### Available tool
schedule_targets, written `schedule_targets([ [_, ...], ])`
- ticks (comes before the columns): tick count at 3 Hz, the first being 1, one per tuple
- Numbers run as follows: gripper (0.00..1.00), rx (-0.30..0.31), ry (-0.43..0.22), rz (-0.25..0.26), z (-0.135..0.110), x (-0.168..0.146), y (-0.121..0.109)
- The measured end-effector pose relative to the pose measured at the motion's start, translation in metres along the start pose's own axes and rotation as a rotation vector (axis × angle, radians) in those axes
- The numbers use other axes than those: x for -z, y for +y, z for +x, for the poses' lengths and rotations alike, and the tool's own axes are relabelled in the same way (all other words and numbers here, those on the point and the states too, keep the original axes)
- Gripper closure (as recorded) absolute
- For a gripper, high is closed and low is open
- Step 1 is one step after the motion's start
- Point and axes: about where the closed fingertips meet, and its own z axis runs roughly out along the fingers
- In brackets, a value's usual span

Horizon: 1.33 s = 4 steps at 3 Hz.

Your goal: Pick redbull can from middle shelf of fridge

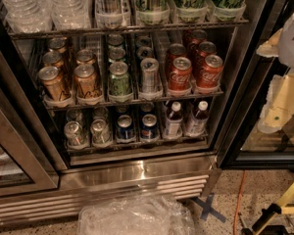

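Observation:
The fridge (137,177) stands open in front of me. Its middle shelf (132,102) holds gold cans at the left, a green can (119,78), the slim silver redbull can (149,75) at the front of its lane, and red Coca-Cola cans (180,73) to the right. More cans stand behind each front one. My gripper (279,109) shows as cream and white parts at the right edge. It is outside the fridge, in front of the right door frame, well to the right of the redbull can and touching none of the cans.
The top rack holds clear bottles and tall green cans. The bottom rack holds small bottles (172,120) and blue cans. A glass door (14,151) hangs open at right. A crumpled plastic sheet (137,217), an orange cable (239,195) and a yellow-black frame (279,207) lie on the floor.

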Motion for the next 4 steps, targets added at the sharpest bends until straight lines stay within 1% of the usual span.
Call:
schedule_targets([
  [1,0.0,-0.009,-0.009,0.011,-0.002,0.0,0.0],
  [2,0.0,-0.086,-0.056,0.007,-0.008,-0.017,0.017],
  [3,0.0,-0.204,-0.124,-0.018,-0.013,-0.057,0.039],
  [4,0.0,-0.315,-0.196,-0.04,-0.019,-0.098,0.051],
])
